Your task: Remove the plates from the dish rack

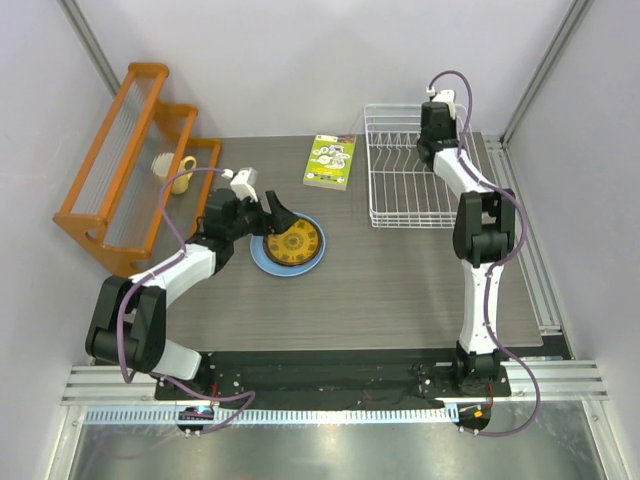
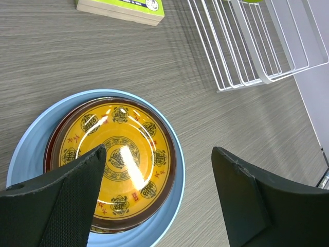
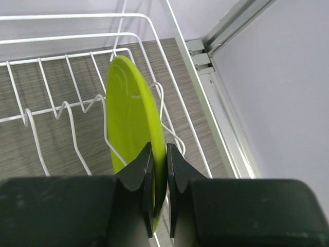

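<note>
A yellow patterned plate (image 1: 293, 243) (image 2: 128, 128) lies on top of a stack on the table. The rim of a dark-red plate (image 2: 172, 170) shows round it, and the large light-blue plate (image 1: 262, 258) (image 2: 31, 134) is at the bottom. My left gripper (image 1: 278, 216) (image 2: 158, 150) hangs open above the stack's far side, holding nothing. At the back right, in the white wire dish rack (image 1: 400, 218) (image 3: 51, 36), a lime-green plate (image 3: 131, 108) stands on edge between the tines. My right gripper (image 1: 437, 130) (image 3: 159, 146) is shut on its top rim.
A green-and-white booklet (image 1: 330, 162) (image 2: 123, 7) lies between the stack and the rack. An orange wooden rack (image 1: 130, 150) with a yellow mug (image 1: 180, 172) stands at the far left. A metal rail (image 1: 530, 260) runs along the table's right edge.
</note>
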Motion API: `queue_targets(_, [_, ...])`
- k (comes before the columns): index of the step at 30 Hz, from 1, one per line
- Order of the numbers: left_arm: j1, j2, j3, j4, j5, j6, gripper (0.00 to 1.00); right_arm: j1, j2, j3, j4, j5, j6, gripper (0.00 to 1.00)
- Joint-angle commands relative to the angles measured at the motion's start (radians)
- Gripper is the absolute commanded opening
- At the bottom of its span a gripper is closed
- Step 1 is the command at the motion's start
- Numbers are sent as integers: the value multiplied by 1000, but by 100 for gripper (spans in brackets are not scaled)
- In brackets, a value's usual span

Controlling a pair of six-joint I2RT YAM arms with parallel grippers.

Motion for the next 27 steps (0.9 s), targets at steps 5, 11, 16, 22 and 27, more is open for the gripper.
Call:
queue_targets(5, [2, -64, -13, 36, -8, -9, 97, 21, -213, -95, 119, 155, -54, 10])
queue_targets(11, [2, -110, -34, 44, -25, -23, 99, 42, -316, -149, 120, 183, -54, 10])
queue_targets(16, [2, -105, -12, -14, -66, -53, 99, 112, -423, -163, -52, 224, 44, 10])
queue_targets(22, [1, -52, 73, -90, -26, -52, 99, 249, -711, -381, -183, 52, 276, 11])
queue_targets(27, [1, -19, 36, 68, 63, -144, 99, 298, -917, -574, -214, -186, 492, 13])
